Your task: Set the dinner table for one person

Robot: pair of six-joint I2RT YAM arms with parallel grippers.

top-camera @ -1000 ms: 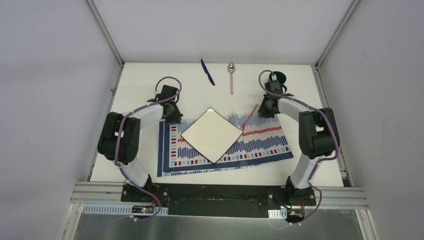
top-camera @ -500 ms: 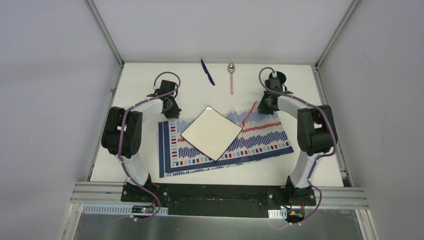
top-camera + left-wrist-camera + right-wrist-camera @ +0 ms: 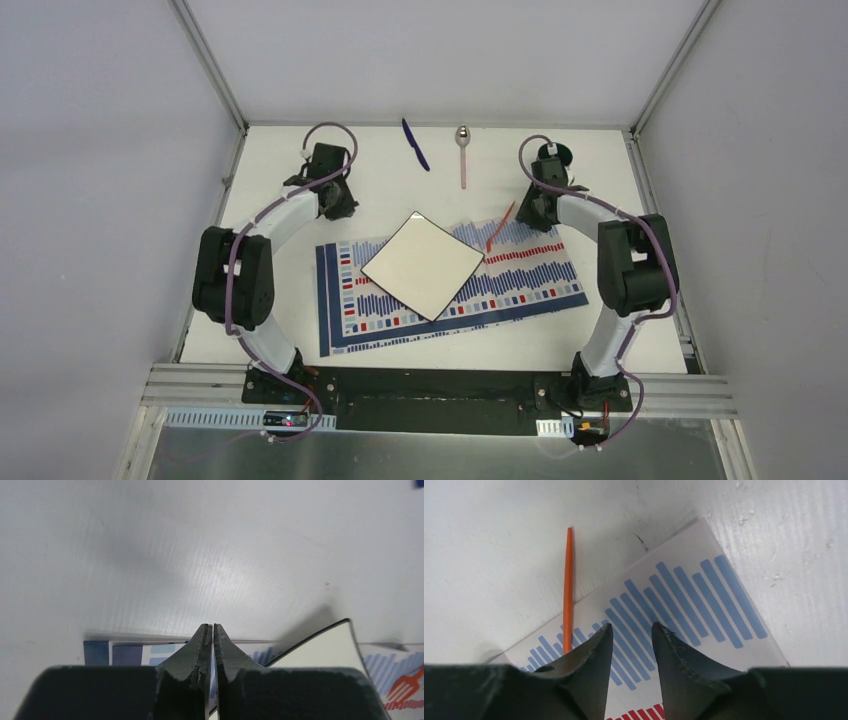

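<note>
The table (image 3: 380,165) spreads before our arms, bearing the striped mat (image 3: 520,285), askew, with the plate (image 3: 422,268) cornerwise on it; that much looks done. Our left gripper (image 3: 213,626) is pressed together, our right gripper (image 3: 631,627) partly spread over the mat's corner, both empty. Spoon (image 3: 463,155), knife (image 3: 415,144) and fork (image 3: 568,590) await placing, unobstructed.

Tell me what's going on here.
Robot arms are setting a place. The left claw, shut and empty, hovers near the placemat's far left corner. The right claw, open and empty, hangs over its far right corner beside the orange fork. The plate sits on the placemat; knife and spoon lie far back on the table.
</note>
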